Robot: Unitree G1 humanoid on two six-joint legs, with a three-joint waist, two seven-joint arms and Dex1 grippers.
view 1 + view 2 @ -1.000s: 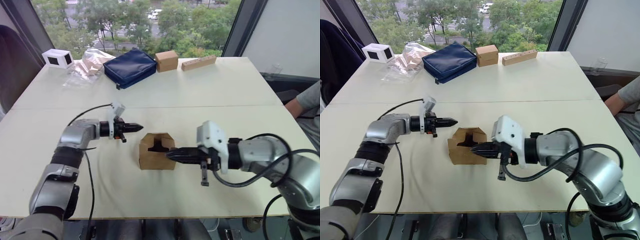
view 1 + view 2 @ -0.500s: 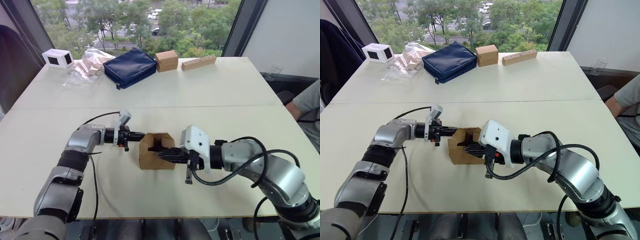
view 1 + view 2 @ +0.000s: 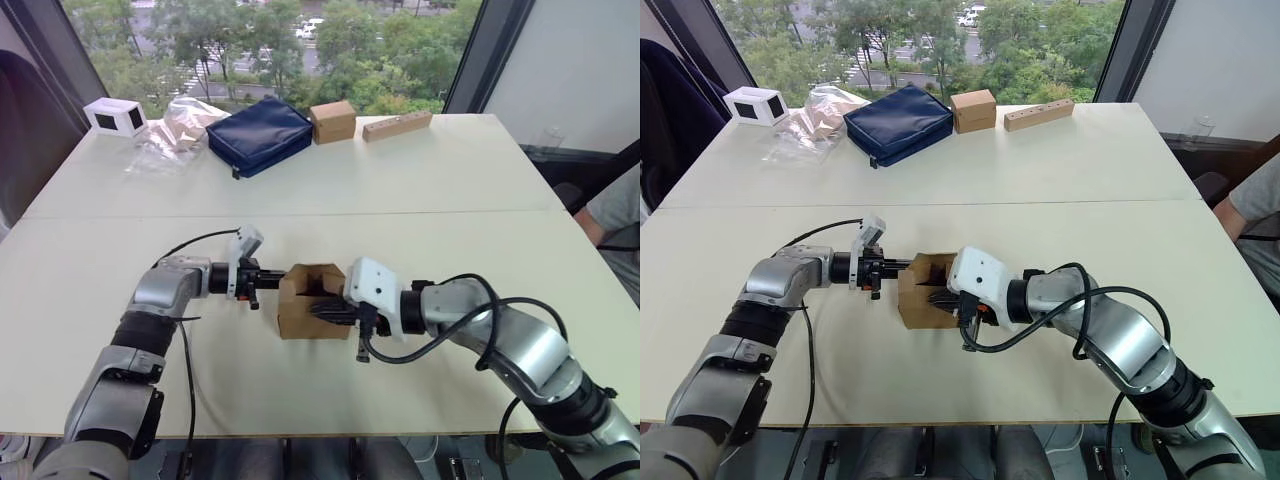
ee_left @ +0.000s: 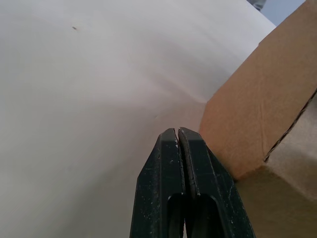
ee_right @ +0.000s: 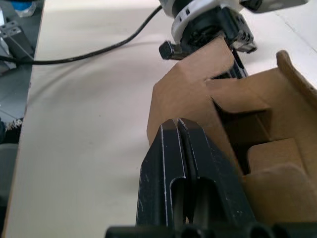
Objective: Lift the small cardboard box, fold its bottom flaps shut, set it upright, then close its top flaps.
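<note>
Sitting between both jaws: small cardboard box (image 3: 312, 303) | left, right jaws pressed together

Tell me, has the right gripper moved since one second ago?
Yes. The right gripper has moved toward the robot's left, along the front of the cardboard box, which stayed put on the table. Its shut fingers now lie across the box's front.

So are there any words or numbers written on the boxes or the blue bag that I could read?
None can be read.
The small cardboard box: plain brown, no print.
The blue bag: no label shows.
The white box: black panels, no letters.
The tan cardboard block: bare.
</note>
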